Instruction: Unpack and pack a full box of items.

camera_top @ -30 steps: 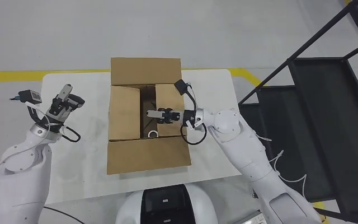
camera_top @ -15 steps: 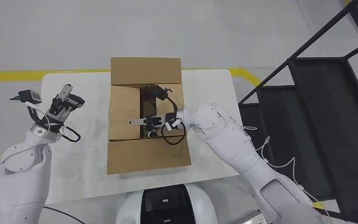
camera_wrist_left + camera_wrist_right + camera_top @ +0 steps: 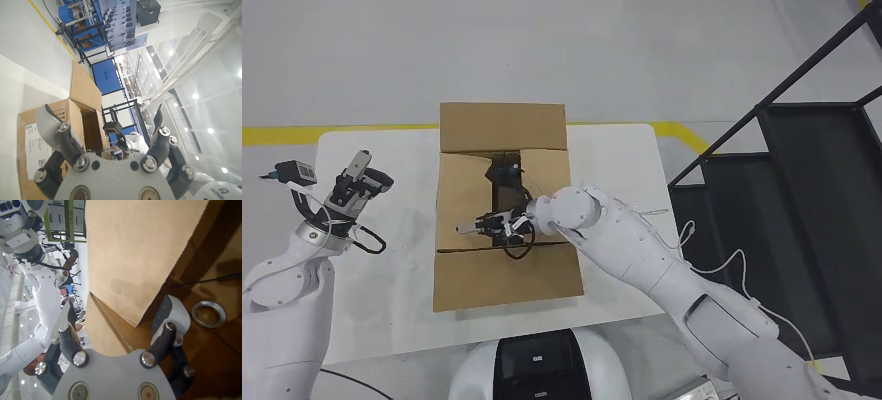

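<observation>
Box flap point(image 3: 121, 256) between spread jaws of right gripper point(image 3: 117, 309), interior point(image 3: 211, 279) mostly hidden, left gripper point(image 3: 101, 113) jaws spread

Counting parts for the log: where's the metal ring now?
In the right wrist view, the metal ring lies flat on the floor inside the cardboard box, close beside the right pincer.

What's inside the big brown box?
A metal ring lies on the box's bottom. The flaps and the right arm cover the rest, so anything else inside cannot be seen.
</observation>
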`<state>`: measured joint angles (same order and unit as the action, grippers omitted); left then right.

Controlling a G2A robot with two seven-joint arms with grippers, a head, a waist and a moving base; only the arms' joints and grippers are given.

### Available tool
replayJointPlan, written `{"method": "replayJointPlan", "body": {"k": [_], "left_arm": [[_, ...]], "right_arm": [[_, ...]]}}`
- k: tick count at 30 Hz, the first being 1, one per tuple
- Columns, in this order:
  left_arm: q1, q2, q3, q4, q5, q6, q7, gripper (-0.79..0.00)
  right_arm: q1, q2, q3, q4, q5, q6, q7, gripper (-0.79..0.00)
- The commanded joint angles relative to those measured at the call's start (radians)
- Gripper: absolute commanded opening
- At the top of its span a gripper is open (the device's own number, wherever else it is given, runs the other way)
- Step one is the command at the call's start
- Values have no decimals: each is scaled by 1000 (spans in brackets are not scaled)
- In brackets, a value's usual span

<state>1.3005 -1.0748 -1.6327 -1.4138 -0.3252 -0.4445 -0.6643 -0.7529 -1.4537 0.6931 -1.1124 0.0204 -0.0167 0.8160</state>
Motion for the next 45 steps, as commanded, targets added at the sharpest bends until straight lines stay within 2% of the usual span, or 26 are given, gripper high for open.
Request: {"method": "replayJointPlan", "body": {"k": [1, 4, 8, 12, 15, 22, 28, 32, 37, 41, 45], "left_arm": [[0, 0, 0, 0, 0, 0, 0, 0], [0, 0, 0, 0, 0, 0, 0, 0], [0, 0, 0, 0, 0, 0, 0, 0], [1, 0, -1, -1, 0, 2, 5, 0], [8, -1, -19, -19, -27, 12, 54, 0], [22, 6, -123, -53, -53, -21, 135, 0], [20, 13, -168, -87, -84, -26, 91, 0], [1, 12, -136, -74, -101, -24, 41, 0], [-37, 7, -70, -21, -116, -18, -10, 0], [-66, 5, -33, 49, -57, 3, -6, 0], [-88, 7, 6, 121, 29, 51, -31, 0]], "right_arm": [[-9, -6, 13, 6, 47, -56, -35, 0], [-34, -14, 56, 19, 196, -196, -55, 0], [-27, -18, 81, 29, 213, -322, -86, 0], [-18, -31, 79, 32, 238, -410, -113, 0], [9, -53, 46, 56, 246, -446, -130, 0], [98, -153, -97, 190, 293, -543, -168, 0], [151, -255, -209, 338, 312, -578, -175, 0], [173, -314, -254, 434, 322, -577, -161, 0], [198, -366, -276, 530, 320, -570, -138, 0], [219, -391, -274, 587, 314, -587, -131, 0], [251, -397, -247, 617, 315, -619, -130, 0]]}}
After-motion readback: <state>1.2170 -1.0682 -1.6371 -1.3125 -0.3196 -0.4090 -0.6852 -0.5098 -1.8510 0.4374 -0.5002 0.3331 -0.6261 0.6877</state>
